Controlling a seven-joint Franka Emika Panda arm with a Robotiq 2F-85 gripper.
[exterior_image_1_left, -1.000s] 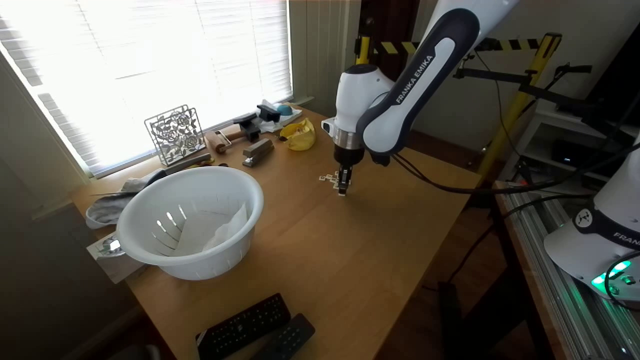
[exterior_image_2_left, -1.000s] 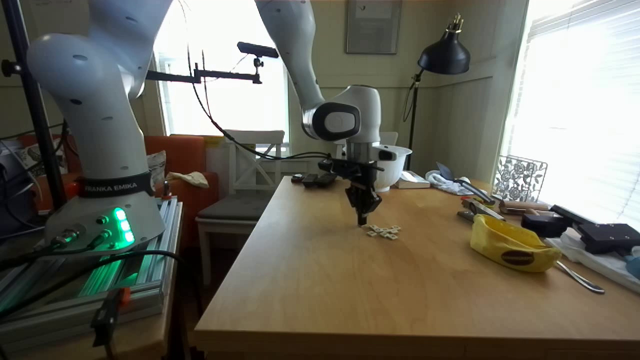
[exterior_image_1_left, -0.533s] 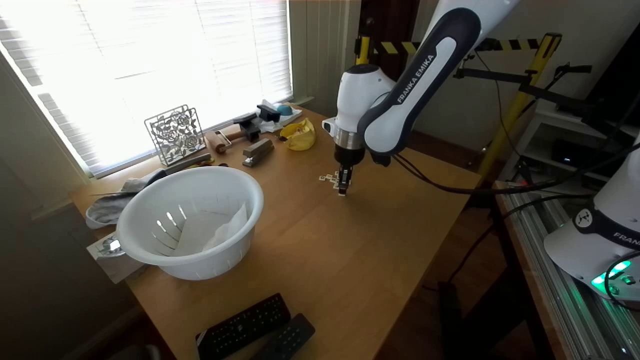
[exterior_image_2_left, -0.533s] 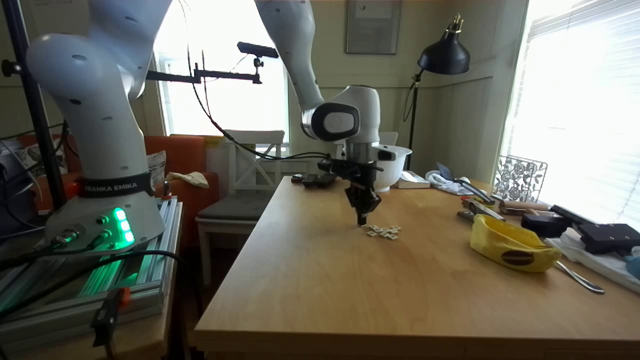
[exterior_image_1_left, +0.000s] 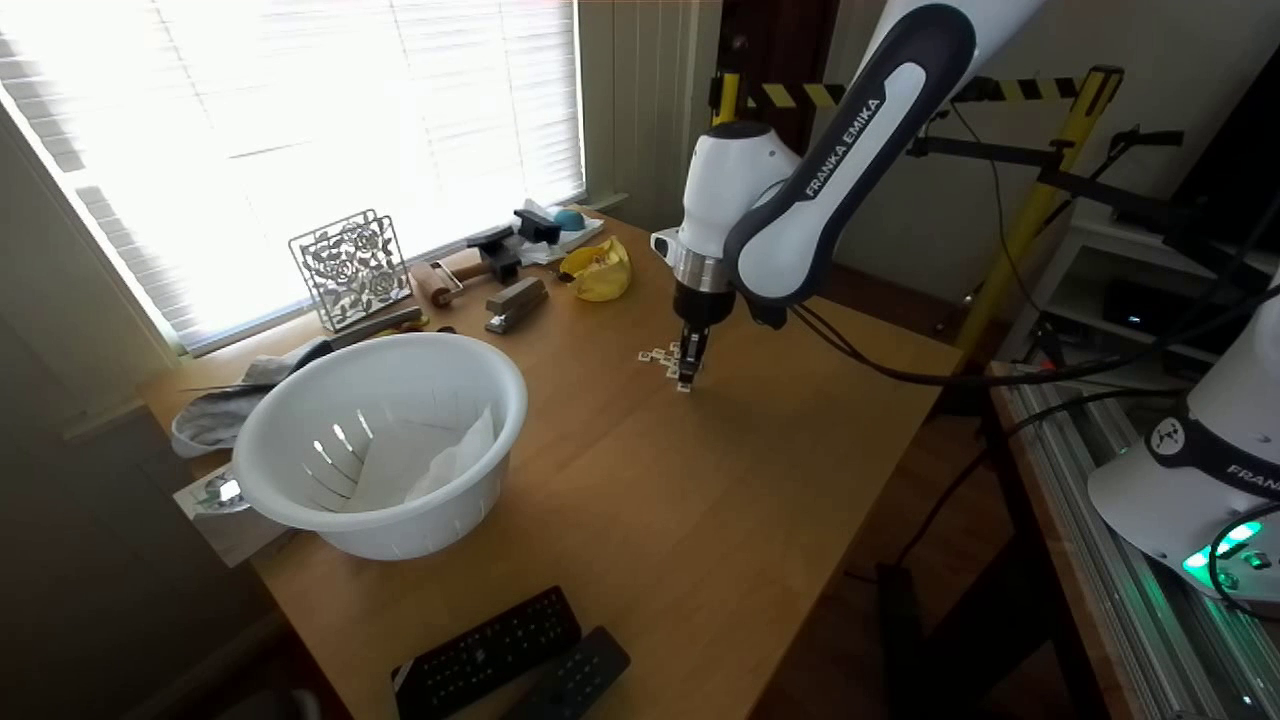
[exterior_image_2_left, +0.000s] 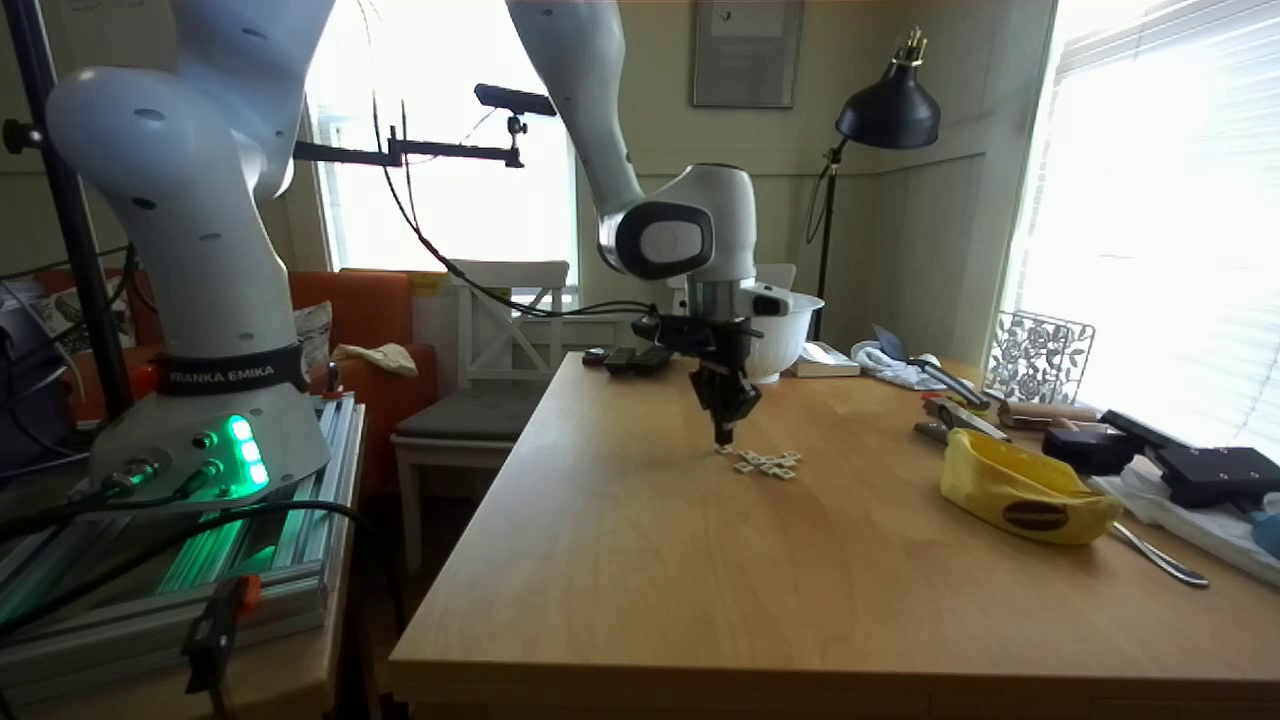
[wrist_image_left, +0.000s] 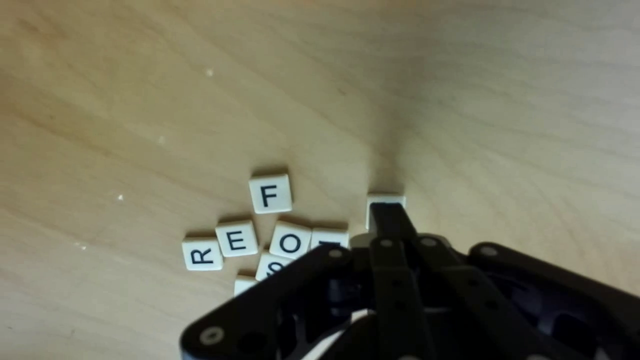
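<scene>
My gripper (wrist_image_left: 390, 212) points down at the table with its fingers together and nothing seen between them. Its tips cover most of a lone white letter tile (wrist_image_left: 385, 199) in the wrist view, so that tile's letter is hidden. In an exterior view the gripper (exterior_image_2_left: 723, 440) stands just over this tile (exterior_image_2_left: 723, 450); whether they touch I cannot tell. Left of it in the wrist view lie several more tiles: an F tile (wrist_image_left: 270, 194), an E tile (wrist_image_left: 237, 238), an R tile (wrist_image_left: 202, 254), an O tile (wrist_image_left: 290, 240) and a partly hidden S tile (wrist_image_left: 272, 265).
A white slotted bowl (exterior_image_1_left: 430, 525) stands on the wooden table (exterior_image_1_left: 640, 520), with dark remotes (exterior_image_1_left: 490, 645) near it. Along the window side are a metal rose-pattern holder (exterior_image_1_left: 350, 265), a stapler (exterior_image_1_left: 516, 303) and a yellow pouch (exterior_image_1_left: 600, 275).
Over the last half second my gripper has risen slightly and the arm has shifted a little, baring more of the lone tile below the tips in the exterior views. The tiles look unmoved.
</scene>
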